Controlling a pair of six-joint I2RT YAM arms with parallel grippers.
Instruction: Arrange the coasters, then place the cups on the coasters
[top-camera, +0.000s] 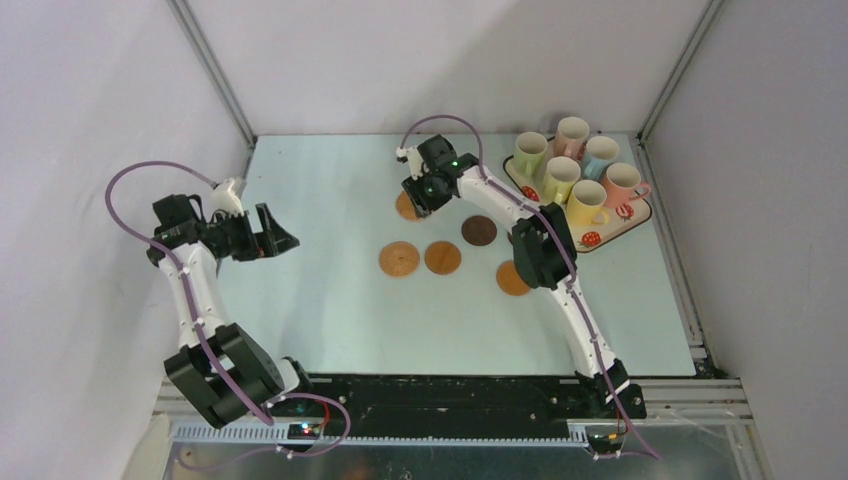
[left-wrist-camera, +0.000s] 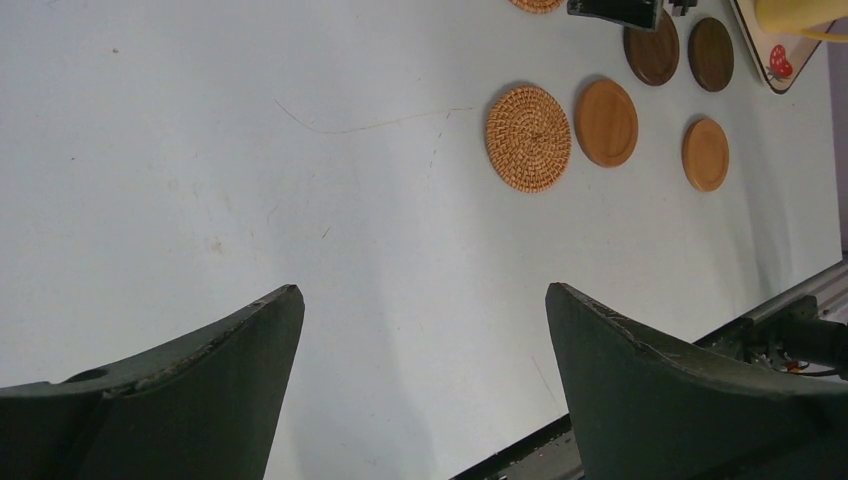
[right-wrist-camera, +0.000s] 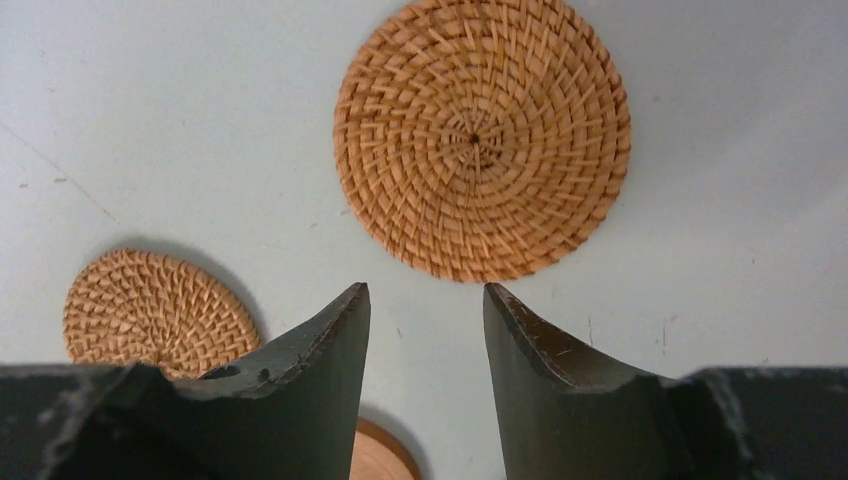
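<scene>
Pale blue-grey bench (top-camera: 330, 320) fills the cell between white walls. On it a round woven rattan coaster (right-wrist-camera: 482, 138) lies flat just beyond the fingertips of the right gripper (right-wrist-camera: 425, 292), whose fingers stand partly apart with the bench showing between them, clamped on nothing. Left of that gripper in its wrist view, a second woven rattan coaster (right-wrist-camera: 150, 310) sits partly behind one finger, and the rim of a smooth tan wooden coaster (right-wrist-camera: 385, 462) shows back between the fingers. On the gripper's other side lie a dark brown round coaster (top-camera: 479, 230) and, partly under the right arm, another tan wooden coaster (top-camera: 511, 280). Beyond these, well apart from the gripper, six small pastel handled cups (top-camera: 560, 178) stand together on a cream strawberry-printed tray (top-camera: 612, 232). Far to the left, the left gripper (left-wrist-camera: 425, 290) hangs over the bench, fingers wide apart and holding nothing.
</scene>
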